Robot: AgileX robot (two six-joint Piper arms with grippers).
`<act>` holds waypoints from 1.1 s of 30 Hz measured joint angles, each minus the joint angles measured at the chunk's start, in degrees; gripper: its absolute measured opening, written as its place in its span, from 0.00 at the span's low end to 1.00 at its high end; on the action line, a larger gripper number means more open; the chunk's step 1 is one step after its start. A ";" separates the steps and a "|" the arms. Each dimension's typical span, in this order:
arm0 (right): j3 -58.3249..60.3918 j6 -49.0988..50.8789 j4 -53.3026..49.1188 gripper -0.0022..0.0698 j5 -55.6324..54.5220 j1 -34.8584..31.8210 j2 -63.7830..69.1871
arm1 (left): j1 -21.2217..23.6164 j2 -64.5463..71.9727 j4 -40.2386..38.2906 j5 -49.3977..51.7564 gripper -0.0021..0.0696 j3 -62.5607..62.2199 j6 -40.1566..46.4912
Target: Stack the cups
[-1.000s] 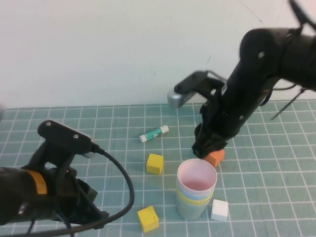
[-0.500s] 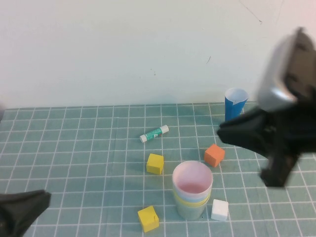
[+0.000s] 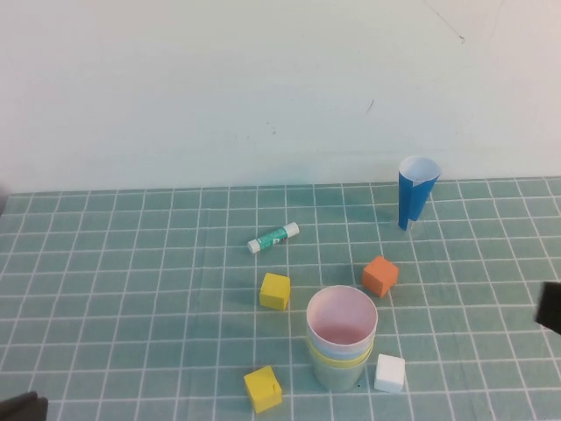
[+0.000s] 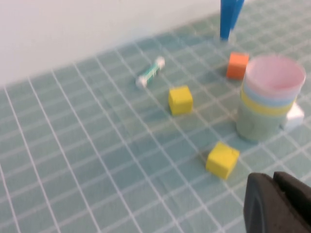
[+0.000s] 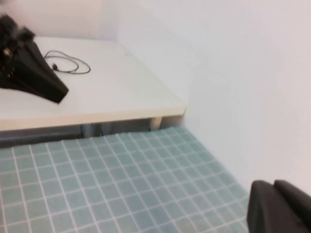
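Observation:
The cups (image 3: 341, 340) stand nested in one stack on the green grid mat, pink (image 3: 342, 317) on top, then a light blue and a yellow rim (image 3: 335, 356), with pale green (image 3: 338, 375) at the bottom. The left wrist view shows the same stack (image 4: 268, 99) upright and on its own. My left gripper (image 4: 272, 175) is shut and empty, hovering over the mat well short of the stack. My right gripper (image 5: 273, 183) is also shut and empty, off at the right edge, far from the cups. From the high view only dark slivers of both arms show at the edges.
A dark-blue paper cone (image 3: 415, 198) stands near the wall. A glue stick (image 3: 273, 237), two yellow cubes (image 3: 274, 290) (image 3: 263, 388), an orange cube (image 3: 380, 275) and a white cube (image 3: 390, 373) lie around the stack. A white desk (image 5: 97, 92) adjoins the mat.
The right arm has pulled away from above the stack to the right edge, and its gripper has shut. The left arm has withdrawn off the lower left corner.

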 joint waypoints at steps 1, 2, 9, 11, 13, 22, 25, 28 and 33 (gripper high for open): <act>0.58 -0.46 0.34 0.03 -0.11 0.00 -1.41 | 0.00 0.00 0.07 0.94 0.03 0.14 0.00; 1.14 -0.77 0.45 0.03 -0.11 0.00 -2.67 | 0.00 0.00 0.07 1.96 0.03 0.14 0.00; 4.10 -1.34 0.93 0.03 -2.90 0.00 -5.17 | 0.00 0.00 0.21 5.31 0.03 0.18 0.00; 4.21 -1.34 0.93 0.03 -3.49 0.00 -5.17 | 0.00 0.00 0.21 5.58 0.03 0.18 0.00; 4.21 -1.38 1.02 0.03 -3.89 0.00 -5.17 | 0.00 0.00 0.21 5.66 0.03 0.18 0.00; 4.21 -1.47 1.07 0.03 -4.22 0.00 -5.17 | 0.00 0.00 0.21 5.79 0.03 0.18 0.00; 4.21 -1.47 1.07 0.03 -4.34 0.00 -5.17 | 0.00 0.00 0.21 5.79 0.03 0.18 0.00; 4.34 -1.50 0.31 0.03 -5.71 0.00 -5.17 | 0.00 0.00 0.21 5.79 0.03 0.18 0.00; 7.51 -1.50 -2.78 0.03 -14.03 0.00 -5.17 | 0.00 0.00 0.21 5.79 0.03 0.18 0.00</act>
